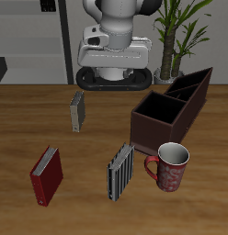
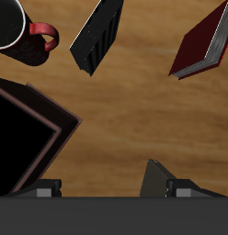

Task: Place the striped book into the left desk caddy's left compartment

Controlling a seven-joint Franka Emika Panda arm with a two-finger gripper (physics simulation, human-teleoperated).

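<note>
The striped book (image 1: 121, 171) stands upright near the table's front edge, beside the mug; it also shows in the wrist view (image 2: 97, 37). One maroon-brown caddy stands there, divided into compartments. It is the left desk caddy (image 1: 191, 87), and its dark open compartments show in the wrist view (image 2: 24, 128). My gripper (image 2: 114, 191) is open and empty, high above the table and well behind the striped book. In the exterior view the arm (image 1: 114, 41) is folded up at the table's back.
A red-and-white mug (image 1: 169, 167) stands in front of the caddy. A red book (image 1: 47, 174) stands near the front edge, also in the wrist view (image 2: 203, 44). A small grey book (image 1: 77, 110) stands farther back. A potted plant (image 1: 176, 37) is behind the table.
</note>
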